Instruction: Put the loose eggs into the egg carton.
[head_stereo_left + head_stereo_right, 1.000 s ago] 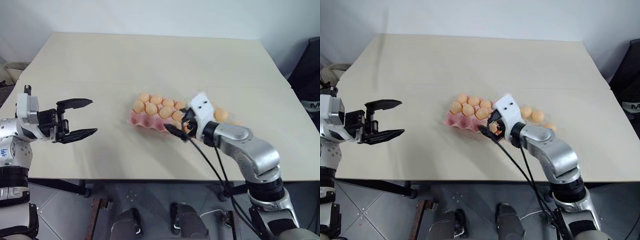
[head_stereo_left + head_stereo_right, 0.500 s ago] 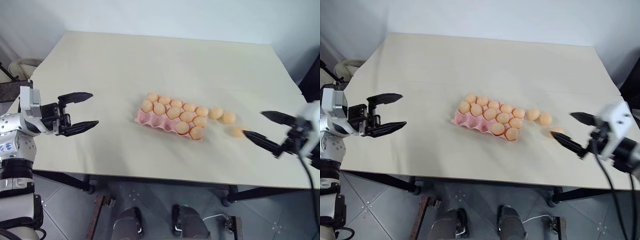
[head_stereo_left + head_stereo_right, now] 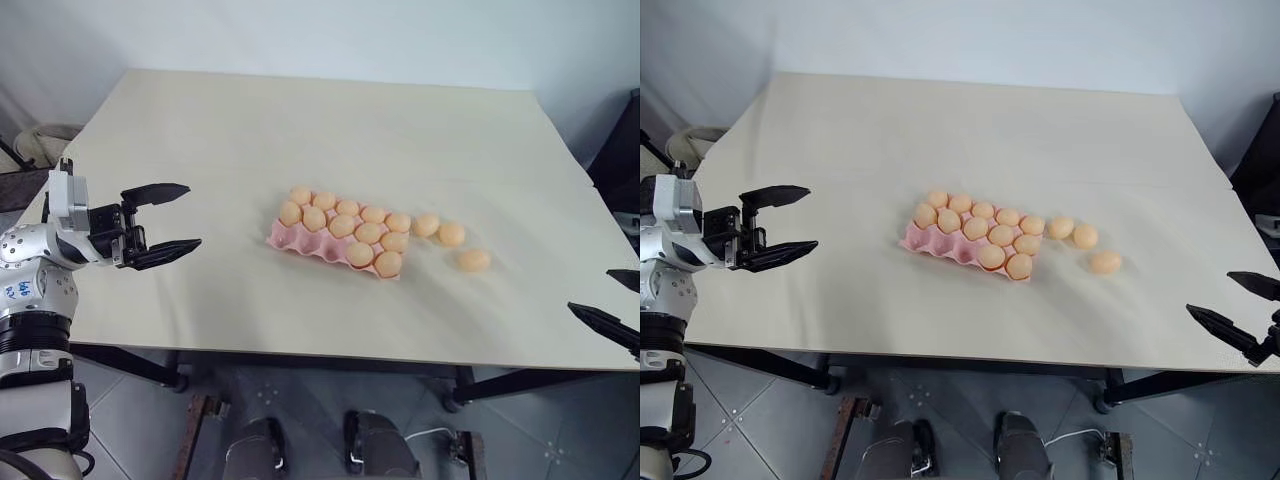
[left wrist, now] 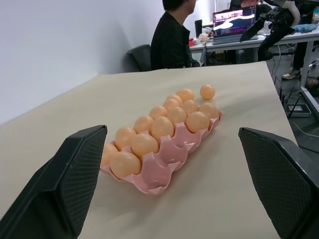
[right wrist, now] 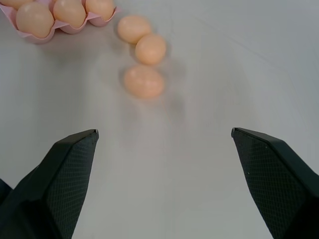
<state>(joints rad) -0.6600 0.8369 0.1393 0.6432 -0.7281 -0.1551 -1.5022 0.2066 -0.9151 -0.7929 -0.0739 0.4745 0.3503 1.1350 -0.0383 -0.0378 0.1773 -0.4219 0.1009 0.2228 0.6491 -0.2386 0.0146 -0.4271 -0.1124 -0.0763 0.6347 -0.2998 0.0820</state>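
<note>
From the head cameras, a pale table (image 3: 200, 150) carries a pink egg carton (image 3: 300, 243) near its centre, most of its cups filled with orange-tan eggs. Three loose eggs (image 3: 451, 233) lie on the bare table just beside the carton's right end: two touching or nearly touching, the third (image 3: 473, 260) a little apart toward the near right. The left gripper (image 3: 160, 222) hovers over the table's left edge, well apart from the carton, its two black fingers spread and empty. The right gripper (image 3: 1235, 308) sits at the near right edge of the table, fingers also spread and holding nothing.

From the left wrist camera, the carton (image 4: 164, 162) runs away lengthwise between the two parted fingers (image 4: 75, 169). Empty cups show along its near side. One loose egg (image 4: 208, 91) sits beyond its far end. A person sits at a desk in the background.

From the right wrist camera, the three loose eggs (image 5: 144, 81) lie ahead between the wide-set fingers (image 5: 70, 164), with the carton's corner (image 5: 65, 27) beyond them.

The eggs look smooth, light and round, so they likely roll and slip easily and may crack if squeezed. A gentle pinch across the middle of the short width seems safest, starting with the separate egg.
</note>
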